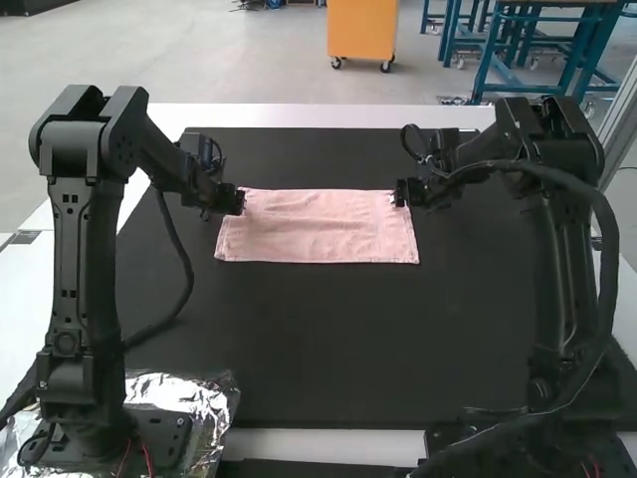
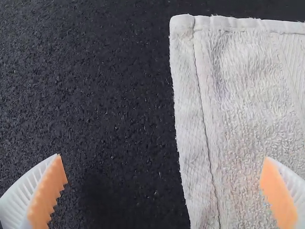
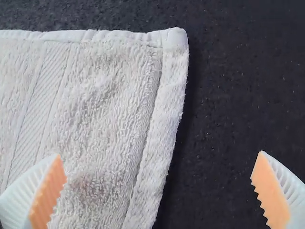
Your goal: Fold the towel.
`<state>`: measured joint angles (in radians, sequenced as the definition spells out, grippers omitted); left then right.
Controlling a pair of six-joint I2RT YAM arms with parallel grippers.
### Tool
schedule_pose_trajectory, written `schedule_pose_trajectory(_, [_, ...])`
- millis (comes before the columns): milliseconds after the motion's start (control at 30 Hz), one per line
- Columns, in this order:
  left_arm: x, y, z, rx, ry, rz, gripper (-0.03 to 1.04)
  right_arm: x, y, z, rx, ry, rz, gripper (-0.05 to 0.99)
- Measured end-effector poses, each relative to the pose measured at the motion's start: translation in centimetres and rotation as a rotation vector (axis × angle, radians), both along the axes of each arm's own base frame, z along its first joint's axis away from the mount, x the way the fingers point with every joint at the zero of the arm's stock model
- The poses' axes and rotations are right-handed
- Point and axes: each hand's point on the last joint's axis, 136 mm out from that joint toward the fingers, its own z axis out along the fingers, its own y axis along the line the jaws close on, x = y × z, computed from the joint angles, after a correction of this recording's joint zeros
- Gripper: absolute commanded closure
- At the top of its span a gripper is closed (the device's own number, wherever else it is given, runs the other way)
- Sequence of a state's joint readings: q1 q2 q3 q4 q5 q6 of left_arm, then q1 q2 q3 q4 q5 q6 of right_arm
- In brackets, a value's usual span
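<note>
A pink towel (image 1: 317,229) lies flat as a wide rectangle on the black mat; whether it is folded I cannot tell. My left gripper (image 1: 239,202) is at its far left corner, my right gripper (image 1: 399,196) at its far right corner. In the left wrist view my left gripper (image 2: 164,179) stands open above the edge of the towel (image 2: 248,95), one finger over cloth, the other over mat. The right wrist view has my right gripper (image 3: 159,176) open in the same way over the opposite edge of the towel (image 3: 95,95).
The black mat (image 1: 318,339) covers most of the white table (image 1: 318,117). Crumpled foil (image 1: 214,403) lies around the left arm's base, at the near left. A cable hangs beside the left arm, and another loops along the right arm.
</note>
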<state>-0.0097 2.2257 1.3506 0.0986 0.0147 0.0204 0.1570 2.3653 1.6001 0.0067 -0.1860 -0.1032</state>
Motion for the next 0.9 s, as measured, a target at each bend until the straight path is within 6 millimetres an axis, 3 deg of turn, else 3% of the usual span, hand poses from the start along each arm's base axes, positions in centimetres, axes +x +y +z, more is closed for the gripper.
schedule_pose_trajectory(200, [0.0, 0.2, -0.4, 0.009, 0.019, 0.006, 0.11, 0.1, 0.0, -0.3, -0.051, 0.003, 0.015, 0.05])
schedule_pose_trajectory(267, [0.0, 0.1, -0.4, 0.011, 0.024, 0.004, 0.20, -0.1, 0.1, -0.5, -0.075, 0.008, 0.023, 0.15])
schedule_pose_trajectory(300, [0.0, 0.1, -0.4, 0.010, 0.025, 0.003, 0.31, -0.1, 0.0, -0.5, -0.087, 0.009, 0.024, 0.35])
schedule_pose_trajectory(333, [-0.1, -0.1, -0.5, 0.007, 0.027, 0.001, 0.53, -0.2, -0.1, -0.5, -0.097, 0.013, 0.026, 0.70])
schedule_pose_trajectory(367, [-0.1, -0.2, -0.5, 0.005, 0.028, -0.004, 0.84, -0.4, -0.1, -0.6, -0.102, 0.024, 0.027, 0.97])
schedule_pose_trajectory(400, [-0.1, -0.5, -0.6, -0.002, 0.029, -0.013, 1.00, -0.6, -0.1, -0.7, -0.105, 0.034, 0.032, 0.96])
schedule_pose_trajectory(533, [-0.2, -2.5, -0.8, -0.037, 0.032, -0.073, 0.99, -1.2, 0.9, -0.7, -0.073, 0.058, 0.079, 0.96])
schedule_pose_trajectory(900, [-0.3, -2.6, -0.4, -0.062, 0.030, -0.092, 0.99, -1.7, 1.4, -0.1, -0.034, 0.079, 0.103, 0.96])
